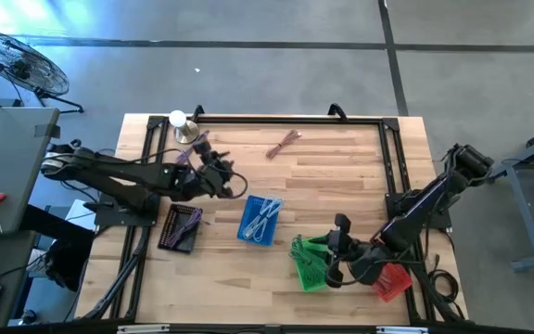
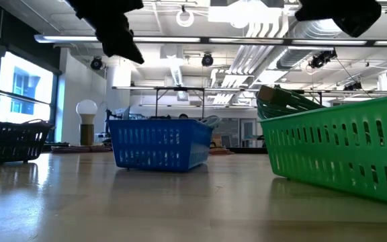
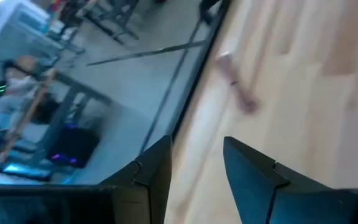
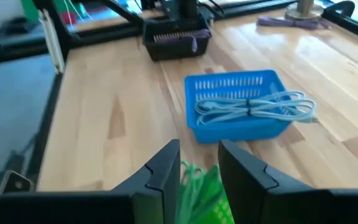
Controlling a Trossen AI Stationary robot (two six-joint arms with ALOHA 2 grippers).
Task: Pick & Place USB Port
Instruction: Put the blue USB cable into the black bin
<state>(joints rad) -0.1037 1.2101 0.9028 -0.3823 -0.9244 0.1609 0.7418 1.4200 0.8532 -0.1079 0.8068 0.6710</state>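
Black basket (image 1: 180,227) sits leftmost, and just past it the left gripper (image 3: 194,149) hangs above the wood with fingers released and empty, pointed toward a pink cable (image 1: 286,142) that lies loose near the far edge. Next comes the blue basket (image 4: 229,81), which keeps its grey cables (image 4: 253,107) sorted by colour. Then the right gripper (image 4: 199,152) hangs well above the green basket (image 1: 309,269), fingers narrowly apart and empty over green strands (image 4: 197,186), probably the USB lead.

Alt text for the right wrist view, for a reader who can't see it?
A blue basket holding a bundled pale cable sits on the wooden table, beyond the right hand, whose fingers hang over something green. A black basket stands farther back.
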